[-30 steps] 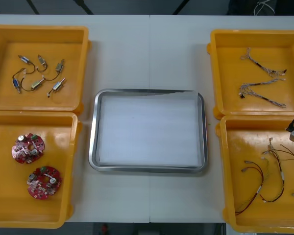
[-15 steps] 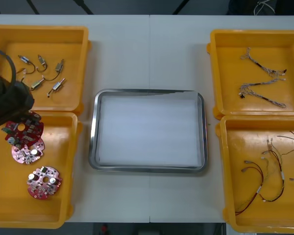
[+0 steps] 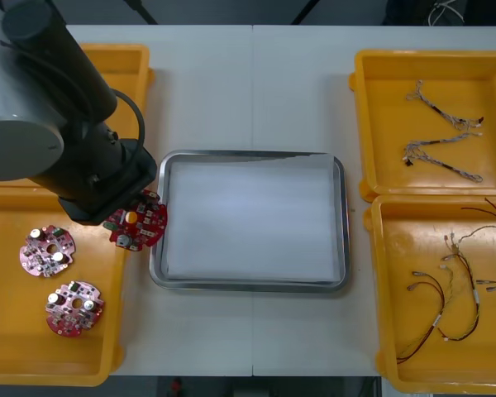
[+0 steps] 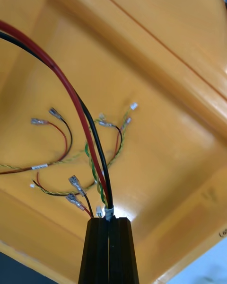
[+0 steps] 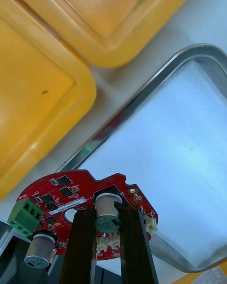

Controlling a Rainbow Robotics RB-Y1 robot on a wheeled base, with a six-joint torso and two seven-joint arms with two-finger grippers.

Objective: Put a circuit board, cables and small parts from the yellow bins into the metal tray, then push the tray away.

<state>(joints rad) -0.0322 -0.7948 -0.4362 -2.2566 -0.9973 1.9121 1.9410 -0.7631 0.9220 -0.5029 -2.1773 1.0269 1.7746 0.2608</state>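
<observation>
My left gripper [image 5: 108, 211] is shut on a round red circuit board [image 3: 138, 224], its black fingers [image 5: 84, 246] clamping a white cylinder on the board. The board hangs at the left rim of the metal tray [image 3: 155, 248], which is white inside, between the tray and the near left yellow bin [image 3: 8, 347]. Two more red boards [image 3: 47, 250] lie in that bin. My right gripper [image 4: 109, 221] is shut on a red and black cable [image 4: 80, 113] above the near right bin [image 4: 179, 137]. More thin cables [image 4: 90, 165] lie on the bin floor beneath it.
The left arm [image 3: 41, 116] covers most of the far left bin [image 3: 136, 62]. The far right bin [image 3: 372, 124] holds twisted cables [image 3: 442, 141]. The near right bin [image 3: 380, 281] holds red, black and yellow cables [image 3: 446, 302]. Bare table lies beyond and in front of the tray.
The left arm has swung in from the left edge, carrying a board rightward to the tray's left rim. The right gripper has left the front view, and the cables in the near right bin have shifted.
</observation>
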